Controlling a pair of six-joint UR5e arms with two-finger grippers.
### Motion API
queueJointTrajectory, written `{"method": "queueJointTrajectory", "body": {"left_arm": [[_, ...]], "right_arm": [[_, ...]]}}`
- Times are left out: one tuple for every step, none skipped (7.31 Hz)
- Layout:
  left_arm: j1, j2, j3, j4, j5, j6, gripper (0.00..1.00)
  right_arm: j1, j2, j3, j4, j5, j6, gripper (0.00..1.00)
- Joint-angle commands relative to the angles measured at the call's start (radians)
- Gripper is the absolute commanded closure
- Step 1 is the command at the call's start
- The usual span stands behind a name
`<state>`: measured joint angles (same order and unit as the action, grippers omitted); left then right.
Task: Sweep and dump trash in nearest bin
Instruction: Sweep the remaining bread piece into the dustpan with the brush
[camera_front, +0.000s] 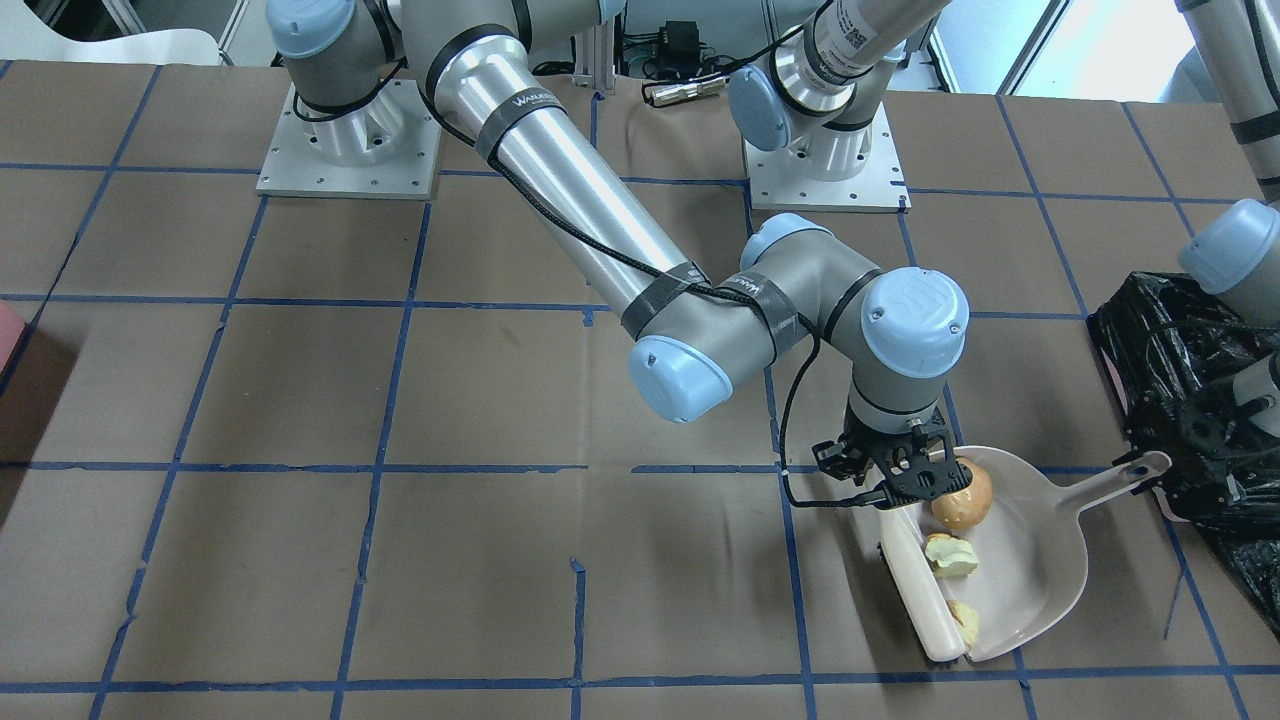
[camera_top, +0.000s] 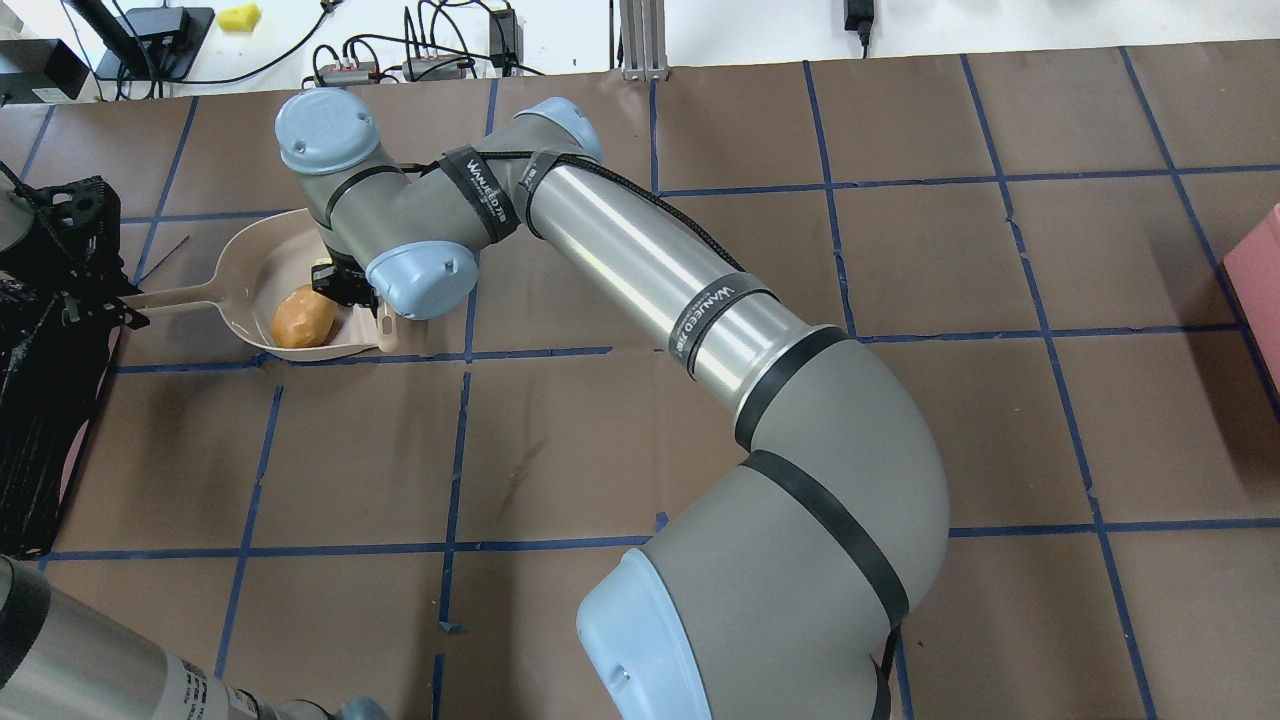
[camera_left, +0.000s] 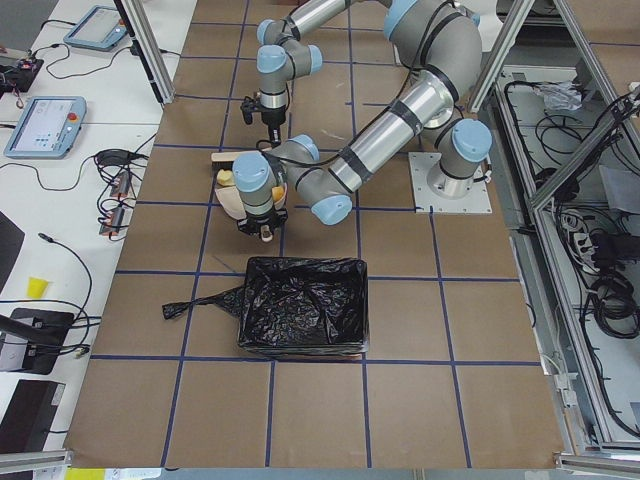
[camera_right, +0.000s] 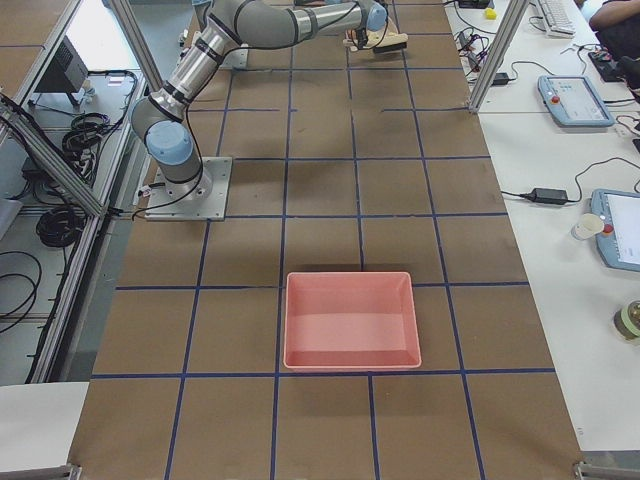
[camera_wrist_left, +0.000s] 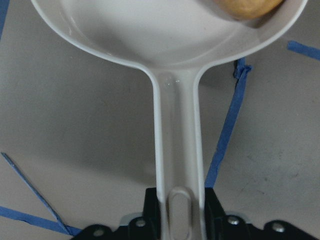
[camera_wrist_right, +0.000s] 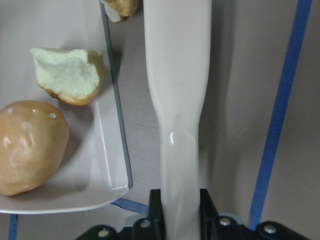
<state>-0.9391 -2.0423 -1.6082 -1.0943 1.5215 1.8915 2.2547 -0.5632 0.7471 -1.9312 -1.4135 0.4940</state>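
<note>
Items logged from my front camera, nearest row first.

1. Bread-like lump (camera_front: 966, 621), golden-brown. It sits at the open lip of the dustpan, against the sweeper. I cannot tell whether it is fully inside.
2. Sweeper (camera_front: 918, 590), pale cream, long. It is held up along the dustpan's open edge, just beside the dark lip strip.
3. Bitten chunk (camera_front: 950, 555), pale yellow-green. It rests inside the dustpan near the lip, between the lump and the potato.
4. Dustpan (camera_front: 1030, 560), pale grey. It lies flat on the table with its handle pointing toward the bin.
5. Potato-like oval (camera_front: 965, 497), tan-brown. It sits inside the dustpan at the end nearest the right wrist.
6. Right gripper (camera_wrist_right: 179, 215). My wrist view shows its fingers clamped on the narrow end of the sweeper.
7. Left gripper (camera_wrist_left: 176, 205). Its fingers are closed around the tip of the dustpan's handle, beside the bin.
8. Bin (camera_front: 1150, 340), lined with a crinkled black bag. It stands just beside the handle end of the dustpan. I see no scrap in it.
9. Pink tray (camera_right: 350, 320). It stands at the opposite end of the table, well apart from the dustpan.
10. Right arm's base plate (camera_front: 300, 175) and left arm's base plate (camera_front: 880, 180), both at the far edge.
</note>
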Motion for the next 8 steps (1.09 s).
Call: {"method": "queueJointTrajectory", "body": {"left_arm": [[0.000,0.001,-0.002,0.001,0.000,0.000,1.00],[0.000,0.001,-0.002,0.001,0.000,0.000,1.00],[-0.001,0.001,-0.002,0.001,0.000,0.000,1.00],[0.000,0.001,-0.002,0.001,0.000,0.000,1.00],[0.000,0.001,-0.002,0.001,0.000,0.000,1.00],[-0.001,0.001,-0.002,0.001,0.000,0.000,1.00],[-0.001,0.001,-0.002,0.001,0.000,0.000,1.00],[0.000,0.002,-0.002,0.001,0.000,0.000,1.00]], "right_arm": [[0.025,0.003,-0.005,0.000,0.015,0.014,0.80],[0.037,0.000,-0.006,-0.002,0.015,0.030,0.80],[0.049,-0.003,-0.014,-0.014,0.015,0.070,0.80],[0.063,-0.004,-0.023,-0.037,0.016,0.113,0.80],[0.071,-0.009,-0.028,-0.035,0.016,0.123,0.80],[0.059,-0.009,-0.025,-0.035,0.015,0.112,0.80],[0.036,-0.014,-0.022,-0.035,0.013,0.092,0.80],[0.008,-0.018,-0.020,-0.034,0.013,0.083,0.80]]}}
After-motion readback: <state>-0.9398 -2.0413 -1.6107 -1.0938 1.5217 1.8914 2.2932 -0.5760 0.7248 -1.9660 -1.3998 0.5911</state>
